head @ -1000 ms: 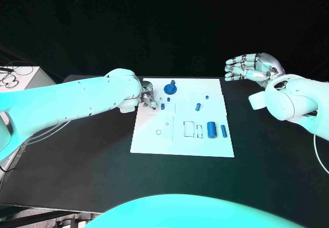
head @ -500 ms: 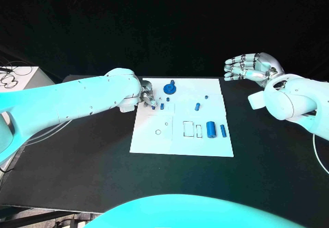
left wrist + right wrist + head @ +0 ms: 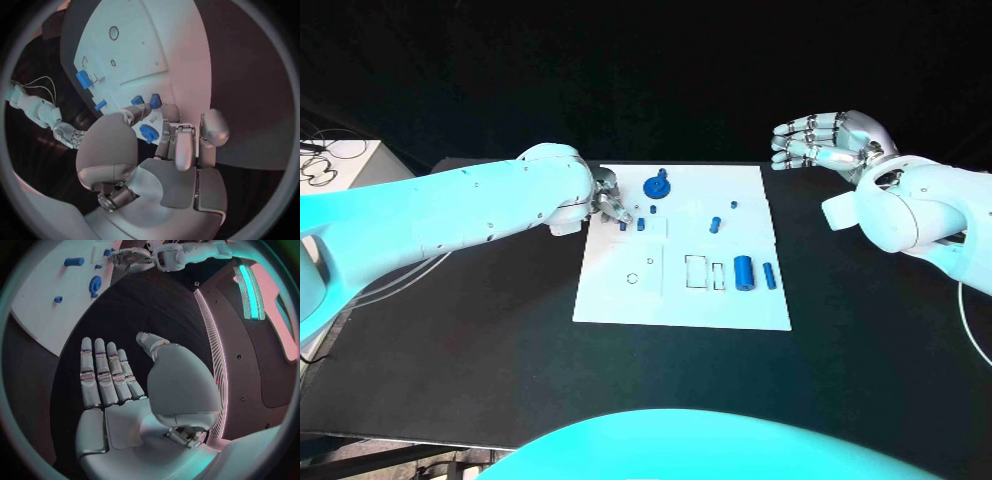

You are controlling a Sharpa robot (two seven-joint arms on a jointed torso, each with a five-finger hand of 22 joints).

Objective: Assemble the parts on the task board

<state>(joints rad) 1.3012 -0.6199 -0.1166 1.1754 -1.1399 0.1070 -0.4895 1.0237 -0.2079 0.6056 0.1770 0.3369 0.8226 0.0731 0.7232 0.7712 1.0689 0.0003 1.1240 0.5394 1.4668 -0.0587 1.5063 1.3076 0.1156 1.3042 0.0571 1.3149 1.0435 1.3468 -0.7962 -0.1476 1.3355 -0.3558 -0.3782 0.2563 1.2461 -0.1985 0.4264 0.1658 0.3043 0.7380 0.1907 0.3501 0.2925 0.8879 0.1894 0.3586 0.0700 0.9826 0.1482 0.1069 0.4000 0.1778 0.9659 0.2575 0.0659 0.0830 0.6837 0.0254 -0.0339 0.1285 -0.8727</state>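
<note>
Two hands in the shot, doing pretty different things. Left hand (image 3: 606,203) sits at the far-left corner of the task board (image 3: 678,310), fingers curled down close together over the plate. In the left wrist view the fingertips (image 3: 177,131) bunch right next to a small blue peg (image 3: 154,101) and a blue gear-shaped part (image 3: 149,133), but I honestly can't tell if anything is actually pinched between them or if they're just hovering beside it.

Right hand (image 3: 826,143) is well off the board, up past the far-right corner over the black table (image 3: 473,330). Right wrist view shows its palm (image 3: 128,410) with the fingers straight and side by side, thumb out to the side, nothing in it.

Parts on the board from the head view: the blue gear (image 3: 658,185) near the far edge, a small peg (image 3: 640,224) just beside the left hand, another short peg (image 3: 715,224) near the middle, a tiny one (image 3: 734,205) further right. Closer to the near side there's a fat blue cylinder (image 3: 744,272) and a thin blue rod (image 3: 769,275) lying next to each other, just right of a couple of rectangular outlines (image 3: 695,268) marked on the plate. Also a small round hole (image 3: 633,278) left of those.

No readable writing, labels or brand marks on the board or the arms as far as I can make out
</note>
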